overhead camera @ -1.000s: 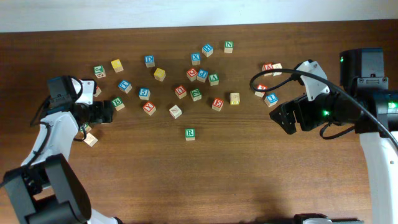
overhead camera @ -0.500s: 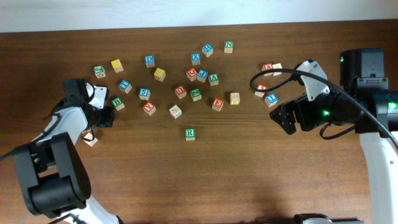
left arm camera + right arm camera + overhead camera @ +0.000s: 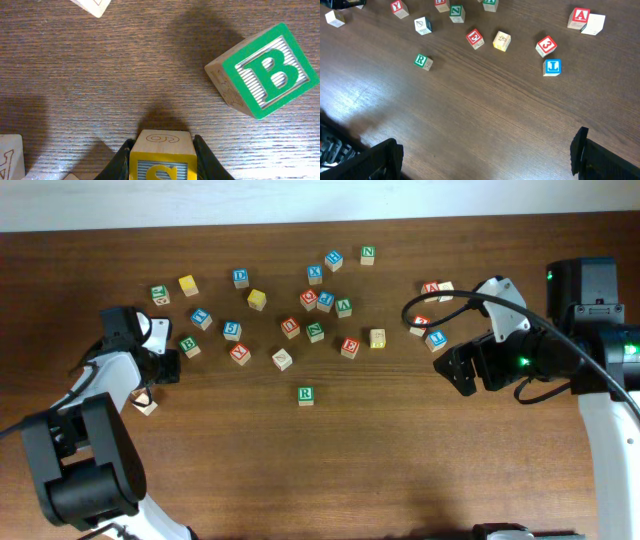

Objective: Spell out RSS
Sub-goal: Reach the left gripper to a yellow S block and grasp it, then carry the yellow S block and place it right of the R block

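Observation:
In the left wrist view my left gripper (image 3: 162, 146) is shut on a yellow block with an S (image 3: 162, 159), its dark fingers (image 3: 121, 156) pressed against both sides. From overhead that gripper (image 3: 165, 367) sits at the table's left, just below the green B block (image 3: 189, 346), and it hides the S block. A green R block (image 3: 305, 394) lies alone in the middle front, also seen from the right wrist (image 3: 422, 61). My right gripper (image 3: 456, 372) hovers at the right, open and empty (image 3: 487, 155).
Several lettered blocks are scattered across the back half of the table, among them a red E (image 3: 349, 347), a blue J (image 3: 436, 340) and a red A (image 3: 431, 288). A pale block (image 3: 146, 404) lies close to the left arm. The green B block (image 3: 262, 70) lies just ahead of the left fingers.
The left gripper's jaws have closed from wide open onto the yellow S block, and the left arm's elbow has swung in. The right arm has not moved.

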### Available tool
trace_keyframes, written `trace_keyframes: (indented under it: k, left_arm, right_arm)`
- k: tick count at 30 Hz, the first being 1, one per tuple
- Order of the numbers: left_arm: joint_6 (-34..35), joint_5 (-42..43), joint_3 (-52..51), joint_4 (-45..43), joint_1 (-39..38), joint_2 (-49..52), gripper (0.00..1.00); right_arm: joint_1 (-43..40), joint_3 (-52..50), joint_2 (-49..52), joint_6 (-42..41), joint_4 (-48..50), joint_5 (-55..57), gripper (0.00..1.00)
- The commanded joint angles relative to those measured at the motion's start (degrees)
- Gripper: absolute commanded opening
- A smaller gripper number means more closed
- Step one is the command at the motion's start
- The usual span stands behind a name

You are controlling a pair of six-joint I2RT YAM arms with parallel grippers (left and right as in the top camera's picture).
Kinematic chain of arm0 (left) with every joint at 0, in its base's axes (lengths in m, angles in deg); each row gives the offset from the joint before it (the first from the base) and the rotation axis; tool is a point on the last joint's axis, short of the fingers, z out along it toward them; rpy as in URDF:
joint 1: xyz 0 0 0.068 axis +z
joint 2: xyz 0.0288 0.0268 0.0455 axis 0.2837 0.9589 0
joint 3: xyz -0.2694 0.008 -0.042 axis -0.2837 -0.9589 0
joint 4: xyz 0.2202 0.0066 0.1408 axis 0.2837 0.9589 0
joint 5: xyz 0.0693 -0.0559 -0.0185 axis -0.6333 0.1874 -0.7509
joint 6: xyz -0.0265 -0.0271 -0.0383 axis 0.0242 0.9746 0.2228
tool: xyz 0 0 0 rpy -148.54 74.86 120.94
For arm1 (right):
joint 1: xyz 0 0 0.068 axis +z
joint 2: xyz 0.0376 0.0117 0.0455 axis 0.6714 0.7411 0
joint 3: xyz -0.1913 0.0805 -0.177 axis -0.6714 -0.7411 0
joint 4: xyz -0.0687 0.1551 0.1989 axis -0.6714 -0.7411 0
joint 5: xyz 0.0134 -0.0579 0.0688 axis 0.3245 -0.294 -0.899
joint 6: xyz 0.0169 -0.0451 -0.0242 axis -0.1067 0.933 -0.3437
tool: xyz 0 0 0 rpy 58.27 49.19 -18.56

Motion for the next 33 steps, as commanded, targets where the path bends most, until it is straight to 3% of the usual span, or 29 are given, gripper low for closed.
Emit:
trace_keyframes:
  k: [1, 5, 8, 12, 15, 19, 23, 26, 33]
  left_arm:
    - [2.25, 0.11, 1.16, -0.13, -0.02, 0.63, 0.21]
    - [3.63, 1.36, 5.14, 4.63, -0.35, -1.16, 0.15]
    - [4.2, 1.29, 9.6, 10.8, -1.66, -8.81, 0.13]
    - [12.04, 1.03, 10.27, 17.79, -5.49, -24.85, 0.1]
    - [18.56, -3.78, 10.27, 22.88, -14.62, -30.29, 0.08]
    - [33.07, -12.07, 10.1, 23.17, -34.32, -27.61, 0.06]
    - [39.69, -12.09, 10.1, 20.41, -44.41, -20.9, 0.07]
    - [47.74, -12.92, 10.1, 18.45, -49.03, -13.99, 0.08]
    - [50.42, -13.7, 10.1, 14.29, -54.71, -3.06, 0.1]
  right_arm:
    - [-0.11, 0.22, -0.22, 0.59, 0.17, -1.07, 0.98]
    - [-0.11, 0.22, -0.22, 0.59, 0.17, -1.07, 0.98]
    - [-0.11, 0.22, -0.22, 0.59, 0.17, -1.07, 0.98]
    - [-0.11, 0.22, -0.22, 0.59, 0.17, -1.07, 0.98]
    - [-0.11, 0.22, -0.22, 0.59, 0.17, -1.07, 0.98]
    - [-0.11, 0.22, -0.22, 0.59, 0.17, -1.07, 0.98]
    - [-0.11, 0.22, -0.22, 0.59, 0.17, -1.07, 0.98]
    - [-0.11, 0.22, -0.22, 0.59, 0.17, -1.07, 0.98]
    - [-0.11, 0.22, -0.22, 0.59, 0.17, -1.07, 0.98]
